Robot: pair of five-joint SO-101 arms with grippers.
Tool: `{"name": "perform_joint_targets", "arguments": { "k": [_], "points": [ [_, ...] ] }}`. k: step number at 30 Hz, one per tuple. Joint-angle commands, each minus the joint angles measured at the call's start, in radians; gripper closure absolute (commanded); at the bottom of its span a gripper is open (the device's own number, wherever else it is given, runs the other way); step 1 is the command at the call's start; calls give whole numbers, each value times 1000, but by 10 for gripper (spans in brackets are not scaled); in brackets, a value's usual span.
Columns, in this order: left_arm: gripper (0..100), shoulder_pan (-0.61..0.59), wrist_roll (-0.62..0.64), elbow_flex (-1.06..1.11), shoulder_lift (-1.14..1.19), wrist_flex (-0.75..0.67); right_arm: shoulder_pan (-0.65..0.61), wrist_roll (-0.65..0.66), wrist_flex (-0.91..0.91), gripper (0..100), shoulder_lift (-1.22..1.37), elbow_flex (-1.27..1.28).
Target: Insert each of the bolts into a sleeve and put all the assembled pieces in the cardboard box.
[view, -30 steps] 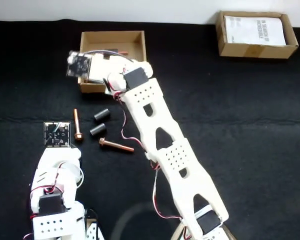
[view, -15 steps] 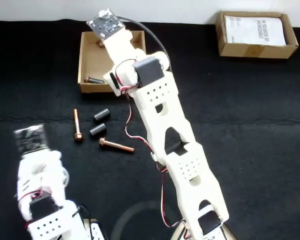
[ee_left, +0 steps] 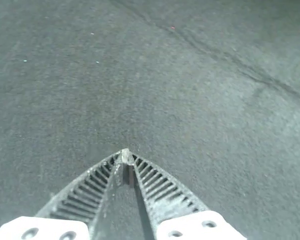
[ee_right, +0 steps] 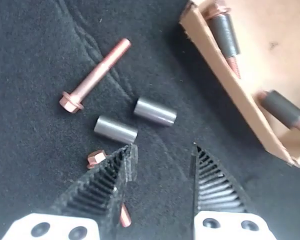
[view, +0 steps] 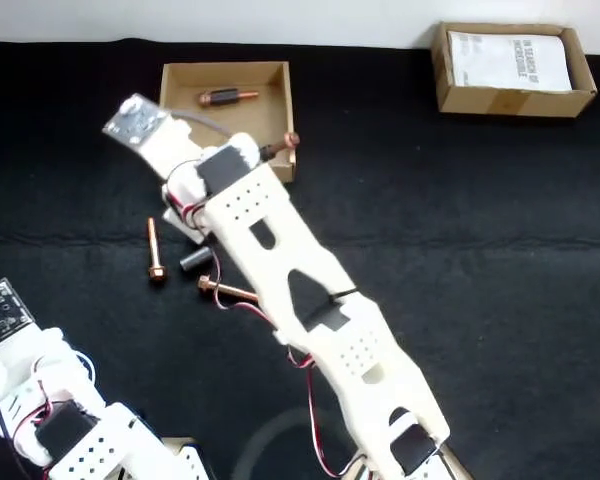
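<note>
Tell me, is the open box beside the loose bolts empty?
Not empty. In the cardboard box one sleeved bolt lies by the far wall and a second sleeved bolt rests at a near corner.

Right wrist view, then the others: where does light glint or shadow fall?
Right wrist view: a pale sheen along the sleeve nearer the cardboard box and along the bolt lying in full view. Left wrist view: unevenly lit cloth, a small glint at the tips of the shut left gripper. High view: the white left arm is brightest; no arm shadow discernible on the cloth.
</note>
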Motion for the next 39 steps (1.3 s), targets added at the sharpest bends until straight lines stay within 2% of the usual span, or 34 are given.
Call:
{"name": "perform_joint_targets", "arguments": {
  "k": [1, 11, 24, 36, 39],
  "points": [
    [990, 15, -6, 16, -27, -2, -2, 23, -113, 840, -76, 131],
    [988, 33, -6, 16, -27, -3, -7, 34, -412, 840, -77, 463],
    [987, 36, -8, 16, -27, -3, -67, 34, -367, 840, -82, 476],
    [987, 36, -8, 16, -27, -3, -67, 325, -380, 840, -84, 389],
    [987, 36, -8, 16, -27, -3, -67, 404, -335, 840, -85, 343]
  ]
}}
